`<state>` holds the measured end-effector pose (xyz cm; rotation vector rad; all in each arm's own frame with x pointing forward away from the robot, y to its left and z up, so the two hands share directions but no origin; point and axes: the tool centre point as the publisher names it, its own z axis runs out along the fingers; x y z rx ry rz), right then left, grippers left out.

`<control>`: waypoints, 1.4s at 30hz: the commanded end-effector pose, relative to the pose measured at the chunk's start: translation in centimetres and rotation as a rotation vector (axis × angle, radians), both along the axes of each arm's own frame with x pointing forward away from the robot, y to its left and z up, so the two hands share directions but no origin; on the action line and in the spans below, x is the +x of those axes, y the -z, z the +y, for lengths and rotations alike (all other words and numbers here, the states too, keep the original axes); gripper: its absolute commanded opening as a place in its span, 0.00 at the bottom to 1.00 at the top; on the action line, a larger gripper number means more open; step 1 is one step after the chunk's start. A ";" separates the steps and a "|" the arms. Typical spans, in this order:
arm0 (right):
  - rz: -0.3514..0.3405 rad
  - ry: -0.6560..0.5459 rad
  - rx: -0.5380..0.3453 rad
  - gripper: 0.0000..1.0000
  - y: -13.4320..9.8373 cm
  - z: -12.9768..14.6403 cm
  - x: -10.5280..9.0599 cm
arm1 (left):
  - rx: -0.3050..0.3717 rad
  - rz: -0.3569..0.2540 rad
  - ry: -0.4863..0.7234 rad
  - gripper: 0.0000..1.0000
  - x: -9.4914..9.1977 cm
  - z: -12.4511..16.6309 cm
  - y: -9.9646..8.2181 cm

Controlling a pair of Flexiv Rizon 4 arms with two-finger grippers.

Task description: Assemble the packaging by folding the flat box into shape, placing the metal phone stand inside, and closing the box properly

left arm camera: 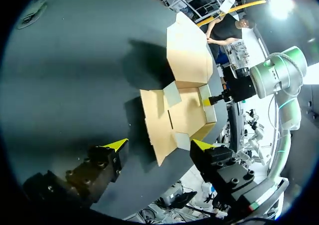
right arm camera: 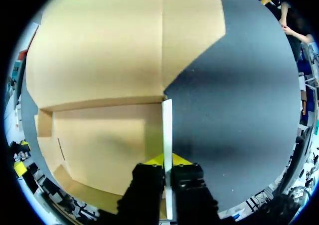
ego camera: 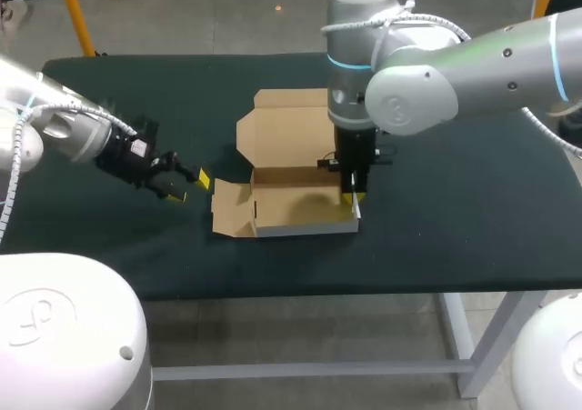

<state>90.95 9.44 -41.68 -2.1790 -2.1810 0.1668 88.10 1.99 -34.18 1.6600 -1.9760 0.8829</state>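
**Box folding, stand unseen**

Head: box half-formed, lid flat behind.
Left wrist: left gripper spread, empty, just beside box's left flap.
Right wrist: right gripper pinches box's right wall upright.
Next, probably: fold left flap up.

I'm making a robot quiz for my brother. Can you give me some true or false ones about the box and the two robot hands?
1. The right gripper pinches one wall of the cardboard box. True.
2. The left gripper holds the box. False: it is open, beside the box, gripping nothing.
3. The lid is closed. False: it lies folded back, open.
4. The metal phone stand sits inside the box. False: no stand shows in it.
5. The box rests on a dark table. True.
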 end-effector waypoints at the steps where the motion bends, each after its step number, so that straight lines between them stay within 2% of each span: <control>1: 0.004 -0.001 -0.002 0.00 0.0 0.0 0.1 | -0.013 0.021 0.019 0.77 0.9 -0.2 1.2; 3: 0.004 -0.001 -0.002 0.00 0.0 0.0 0.1 | -0.013 0.025 0.022 0.72 1.0 -0.4 1.6; 14: 0.004 -0.001 -0.002 0.00 0.0 0.0 0.1 | 0.000 0.049 0.003 0.69 1.2 -2.0 4.5; 17: 0.004 -0.001 -0.002 0.00 0.0 0.0 0.1 | 0.003 0.053 -0.002 0.58 1.2 -2.3 4.9; 22: 0.004 -0.001 -0.002 0.00 0.0 0.0 0.1 | 0.006 0.067 -0.017 0.49 0.9 -3.1 5.1; 33: 0.004 -0.001 -0.002 0.00 0.0 0.0 0.1 | 0.094 0.079 -0.075 0.31 0.2 -5.1 5.0; 34: 0.004 -0.001 -0.002 0.00 0.0 0.0 0.1 | 0.102 0.078 -0.081 0.22 0.2 -5.2 5.0; 35: 0.004 -0.001 -0.002 0.00 0.0 0.0 0.1 | 0.108 0.076 -0.090 0.07 0.2 -5.3 5.0; 36: 0.004 -0.001 -0.002 0.00 0.0 0.0 0.1 | 0.117 0.075 -0.095 0.00 0.2 -5.4 5.0; 42: 0.004 -0.001 -0.002 0.00 0.0 0.0 0.1 | 0.161 0.067 -0.120 0.00 0.2 -5.7 4.3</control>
